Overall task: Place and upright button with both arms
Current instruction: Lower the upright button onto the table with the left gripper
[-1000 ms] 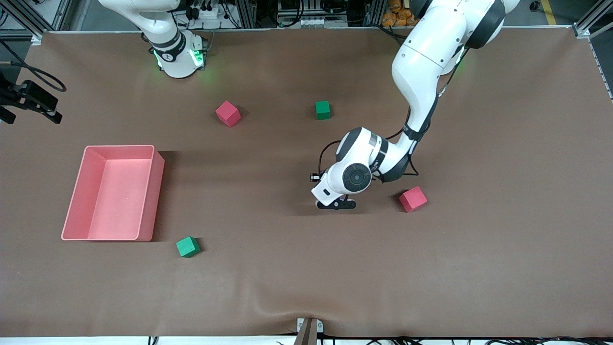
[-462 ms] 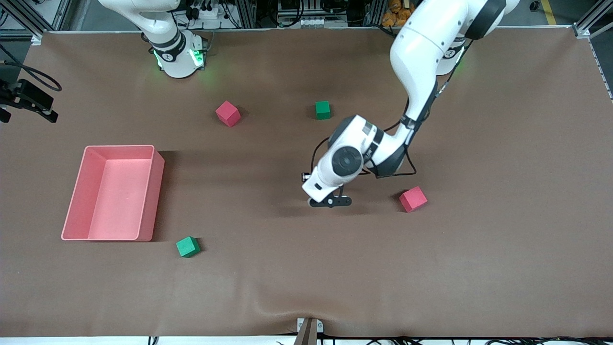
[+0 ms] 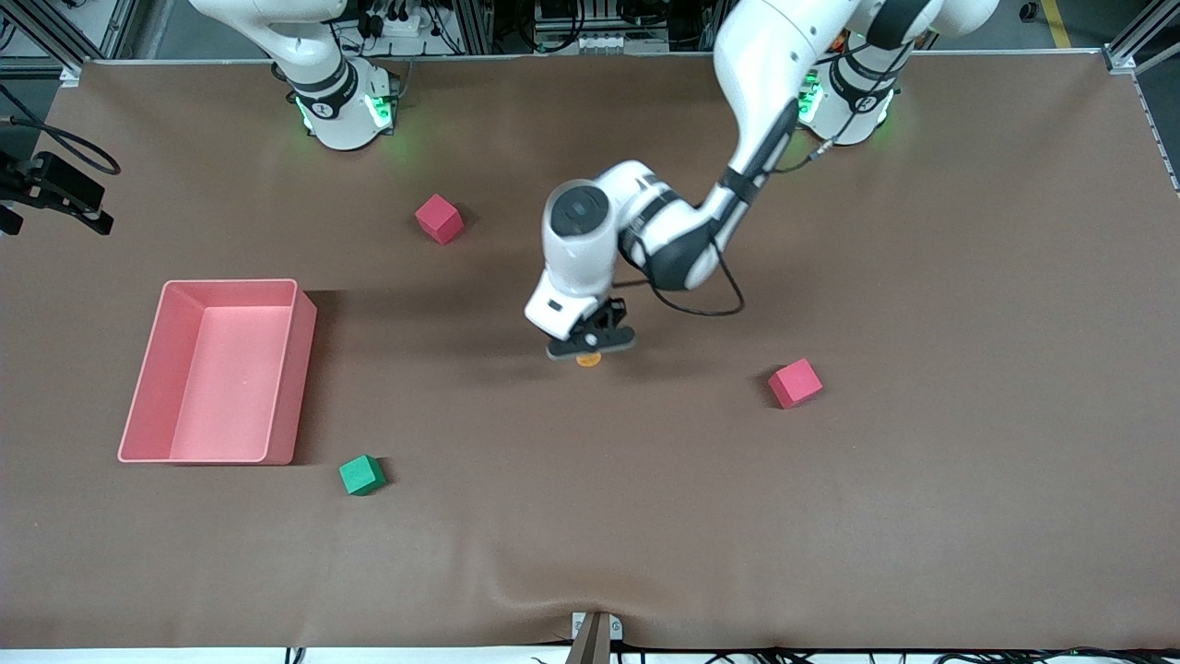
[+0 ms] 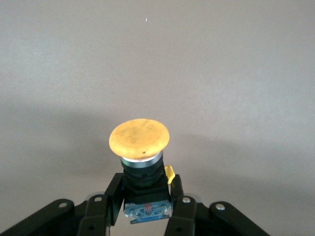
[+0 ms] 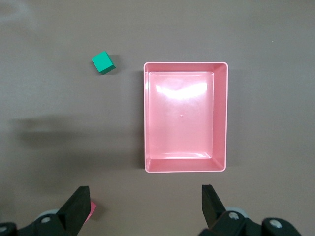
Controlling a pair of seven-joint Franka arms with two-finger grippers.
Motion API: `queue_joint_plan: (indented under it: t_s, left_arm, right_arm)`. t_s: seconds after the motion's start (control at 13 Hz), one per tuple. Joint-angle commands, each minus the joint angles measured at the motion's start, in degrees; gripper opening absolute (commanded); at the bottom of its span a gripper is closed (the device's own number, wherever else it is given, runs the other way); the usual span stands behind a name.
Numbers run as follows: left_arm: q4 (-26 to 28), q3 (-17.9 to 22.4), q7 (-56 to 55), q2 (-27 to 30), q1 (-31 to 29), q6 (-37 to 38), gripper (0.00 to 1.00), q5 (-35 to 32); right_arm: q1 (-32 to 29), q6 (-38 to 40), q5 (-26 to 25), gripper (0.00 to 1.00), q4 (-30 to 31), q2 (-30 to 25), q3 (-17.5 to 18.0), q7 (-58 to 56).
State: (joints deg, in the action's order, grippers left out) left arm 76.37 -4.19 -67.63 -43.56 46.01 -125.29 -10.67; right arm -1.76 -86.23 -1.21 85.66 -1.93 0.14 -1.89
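Note:
My left gripper (image 3: 590,343) is shut on the button (image 3: 588,361) and holds it over the middle of the table. In the left wrist view the fingers (image 4: 112,194) clamp the button's black body, and its round orange cap (image 4: 140,137) points out past the fingertips toward the brown mat. My right gripper (image 5: 145,196) is open and empty. It hangs high over the table beside the pink bin (image 5: 146,118), and the right arm waits there.
The pink bin (image 3: 304,369) stands toward the right arm's end. A green cube (image 3: 361,475) lies nearer the camera than the bin. One pink cube (image 3: 439,218) lies near the right arm's base, another (image 3: 795,383) toward the left arm's end.
My left arm has lifted with the button and swung toward the right arm's end, away from the pink cube. It now covers the second green cube. The right arm has hardly moved.

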Motion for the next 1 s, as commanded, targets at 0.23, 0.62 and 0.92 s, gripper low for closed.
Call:
queue_joint_plan:
  t_s: [0.23,0.62,0.92]
  left_arm:
    - [0.7,1.2,-21.4,-2.7,6.4,-1.9,0.0,-24.5]
    - [1.0,1.1,-44.8,-5.4,7.9,-9.0,0.0,-42.2]
    - [1.0,1.1,-55.0,-11.2,9.9,-9.2,0.0,-59.3]
  right_arm:
    - [-0.4,1.3,0.2,1.0,-2.0,1.0,0.6,-0.5]
    - [-0.8,1.3,1.4,1.0,-2.0,1.0,0.5,-0.7]
    - [-0.9,1.4,1.4,1.0,-1.8,1.0,0.5,-0.7]
